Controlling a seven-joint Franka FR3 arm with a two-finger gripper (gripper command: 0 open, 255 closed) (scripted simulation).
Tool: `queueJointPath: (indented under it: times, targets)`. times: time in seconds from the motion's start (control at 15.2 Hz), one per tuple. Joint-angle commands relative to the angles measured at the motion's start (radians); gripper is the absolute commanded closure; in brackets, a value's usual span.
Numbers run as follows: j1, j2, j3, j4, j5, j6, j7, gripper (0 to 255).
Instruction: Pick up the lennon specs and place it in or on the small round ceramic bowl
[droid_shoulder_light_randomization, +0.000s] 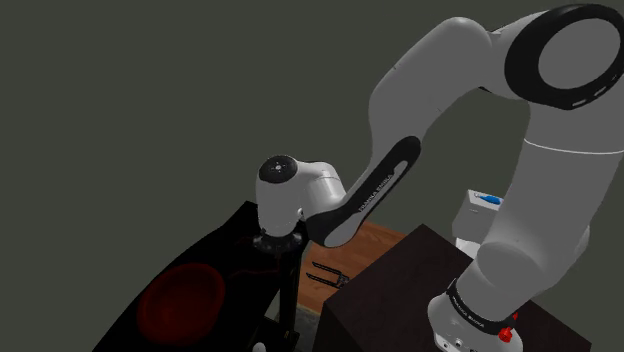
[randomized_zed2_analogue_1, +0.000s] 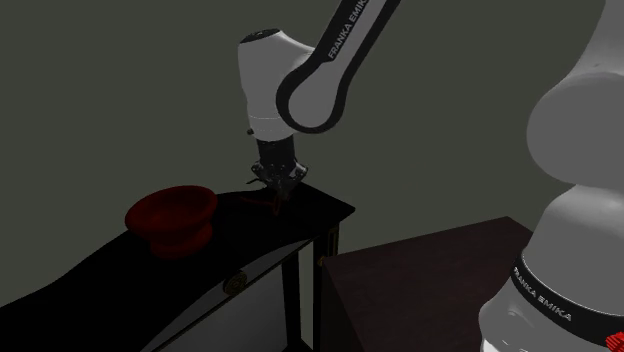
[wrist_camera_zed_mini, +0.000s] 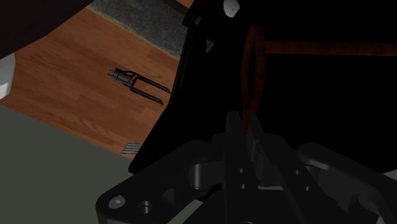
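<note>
In the shoulder view, we count one dark red round bowl (droid_shoulder_light_randomization: 185, 295), lower left on the black cabinet top (droid_shoulder_light_randomization: 225, 240). In the second exterior view, one black two-finger gripper (randomized_zed2_analogue_1: 275, 188) hangs at centre. In the wrist view, its fingers pinch one thin orange round-rimmed pair of specs (wrist_camera_zed_mini: 253, 70), upper centre. We'd lift straight and slowly, so the rim doesn't twist.
</note>
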Motion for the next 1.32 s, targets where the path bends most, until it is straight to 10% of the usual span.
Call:
queueJointPath:
  times: [0.0, 0.99, 1.25]
  targets:
    - [-0.020, -0.029, 0.026, -0.003, 0.046, -0.013, -0.036, 255]
    - [-0.118, -0.279, 0.159, -0.001, 0.422, -0.127, -0.321, 255]
    - [-0.066, -0.164, 0.174, 0.098, 0.298, -0.188, -0.179, 255]
